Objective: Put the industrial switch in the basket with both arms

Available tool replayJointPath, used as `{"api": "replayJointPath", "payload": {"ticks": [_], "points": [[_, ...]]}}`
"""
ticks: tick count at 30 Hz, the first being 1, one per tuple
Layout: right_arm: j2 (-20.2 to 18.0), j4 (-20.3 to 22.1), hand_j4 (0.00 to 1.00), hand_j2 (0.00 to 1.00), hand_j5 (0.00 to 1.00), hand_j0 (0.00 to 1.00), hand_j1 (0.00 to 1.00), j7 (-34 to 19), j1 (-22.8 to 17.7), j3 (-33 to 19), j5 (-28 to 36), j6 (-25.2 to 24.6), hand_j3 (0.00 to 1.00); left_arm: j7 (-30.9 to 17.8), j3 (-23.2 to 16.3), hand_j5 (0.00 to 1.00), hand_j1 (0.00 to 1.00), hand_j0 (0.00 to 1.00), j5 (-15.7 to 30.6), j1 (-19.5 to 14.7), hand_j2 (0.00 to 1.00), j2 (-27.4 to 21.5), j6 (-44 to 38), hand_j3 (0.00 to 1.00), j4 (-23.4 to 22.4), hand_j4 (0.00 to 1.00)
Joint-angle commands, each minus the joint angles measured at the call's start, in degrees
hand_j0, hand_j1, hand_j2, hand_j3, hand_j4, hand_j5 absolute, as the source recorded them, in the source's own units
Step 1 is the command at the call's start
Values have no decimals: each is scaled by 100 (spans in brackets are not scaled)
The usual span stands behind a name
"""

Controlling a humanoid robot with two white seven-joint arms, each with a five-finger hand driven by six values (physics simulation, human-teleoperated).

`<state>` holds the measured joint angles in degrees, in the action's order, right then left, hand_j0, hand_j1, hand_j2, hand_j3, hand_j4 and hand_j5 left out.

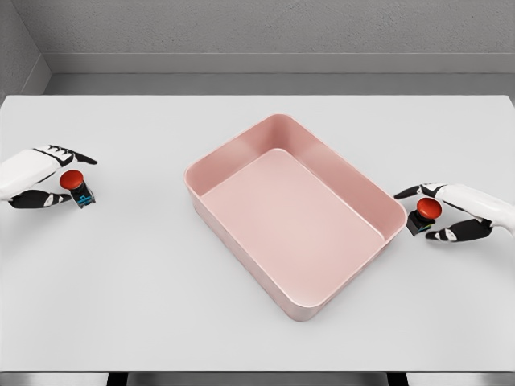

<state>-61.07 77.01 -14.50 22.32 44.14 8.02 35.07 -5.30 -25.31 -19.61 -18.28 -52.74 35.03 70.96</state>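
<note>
A pink rectangular basket [241, 165] sits turned at an angle in the middle of the white table. At the far left, my left hand [63, 178] is open around an industrial switch [76, 186] with a red round button and a dark body. At the far right, my right hand [428, 213] is open around a second red-button switch [424, 214], just outside the basket's right corner. Both switches sit low, at or just above the tabletop. The basket holds nothing.
The white table [121, 305] runs across the whole view, with its front edge near the bottom. A grey wall stands behind the table's far edge.
</note>
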Motion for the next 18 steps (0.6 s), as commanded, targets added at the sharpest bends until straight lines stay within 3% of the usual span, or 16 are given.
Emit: {"api": "replayJointPath", "payload": {"ticks": [1, 3, 5, 13, 18], "points": [[-10, 7, 66, 66, 66, 66, 66, 0, 0, -10, 33, -7, 66, 3, 0, 72, 72, 72, 28, 0, 72, -8, -3, 72, -4, 72], [-10, 7, 57, 57, 57, 57, 57, 9, 0, -10, 24, -7, 57, -6, 0, 61, 61, 61, 19, 0, 61, -8, -3, 61, -4, 61], [-10, 7, 54, 54, 54, 54, 54, 9, 0, -10, 24, -7, 54, -76, 0, 53, 53, 53, 19, 0, 53, -8, -3, 53, -4, 53], [-19, -10, 42, 42, 42, 42, 42, 18, -9, -19, 15, -7, 42, -120, 0, 45, 45, 45, 45, 0, 45, -8, -3, 45, 14, 45], [-63, -10, 41, 41, 41, 41, 41, 18, 26, -54, 15, -7, 41, -120, 0, 45, 45, 45, 72, -26, 45, -8, -3, 45, 75, 45]]}}
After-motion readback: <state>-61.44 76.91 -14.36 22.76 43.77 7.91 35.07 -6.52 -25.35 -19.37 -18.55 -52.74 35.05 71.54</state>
